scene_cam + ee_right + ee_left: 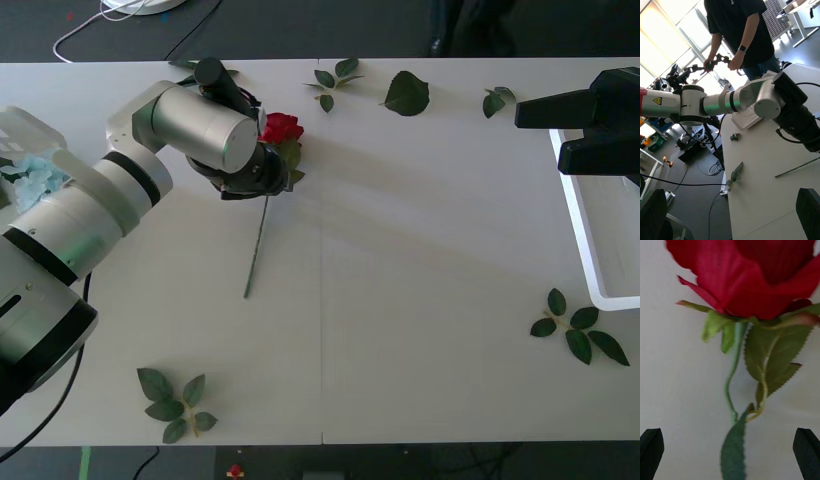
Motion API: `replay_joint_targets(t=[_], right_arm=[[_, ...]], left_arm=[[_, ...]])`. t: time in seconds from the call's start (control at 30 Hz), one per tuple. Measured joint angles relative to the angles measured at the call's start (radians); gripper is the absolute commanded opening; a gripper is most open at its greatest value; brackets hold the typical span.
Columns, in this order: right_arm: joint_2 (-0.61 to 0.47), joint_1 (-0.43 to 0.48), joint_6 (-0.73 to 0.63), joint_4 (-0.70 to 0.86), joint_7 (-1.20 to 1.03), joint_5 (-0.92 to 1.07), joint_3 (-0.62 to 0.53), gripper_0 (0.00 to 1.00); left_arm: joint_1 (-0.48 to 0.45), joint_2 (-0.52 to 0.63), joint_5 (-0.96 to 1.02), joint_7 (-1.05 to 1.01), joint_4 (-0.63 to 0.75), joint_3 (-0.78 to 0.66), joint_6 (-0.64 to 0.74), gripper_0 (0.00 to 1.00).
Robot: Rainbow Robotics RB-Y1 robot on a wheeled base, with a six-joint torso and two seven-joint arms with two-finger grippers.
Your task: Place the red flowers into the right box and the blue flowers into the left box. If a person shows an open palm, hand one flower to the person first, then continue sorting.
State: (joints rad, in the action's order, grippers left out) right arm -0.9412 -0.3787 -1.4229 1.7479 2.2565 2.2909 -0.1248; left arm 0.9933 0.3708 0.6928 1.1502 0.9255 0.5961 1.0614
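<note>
Toward the far edge of the table [420,300], left of its middle, I am hovering my left gripper [730,453] over a red rose [281,128], fingers spread either side of its stem, probably for gripping just below the bloom. Over the right box [585,250] by the table's right edge, my right gripper [575,125] is waiting, fingers apart.

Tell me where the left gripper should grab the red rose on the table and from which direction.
Grip the thin stem just below the red rose, coming straight down from above. It lies flat on the table, and the left gripper is open with the stem running between its fingers. The bloom is bulky and would probably crush.
</note>
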Motion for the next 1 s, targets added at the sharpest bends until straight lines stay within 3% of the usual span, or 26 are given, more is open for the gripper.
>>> replay_joint_targets(t=[1.0], right_arm=[[0.000, 0.000, 0.000, 0.000, 0.000, 0.000, 0.000, 1.00]], left_arm=[[-0.002, -0.014, -0.009, 0.000, -0.074, 0.031, -0.003, 1.00]])
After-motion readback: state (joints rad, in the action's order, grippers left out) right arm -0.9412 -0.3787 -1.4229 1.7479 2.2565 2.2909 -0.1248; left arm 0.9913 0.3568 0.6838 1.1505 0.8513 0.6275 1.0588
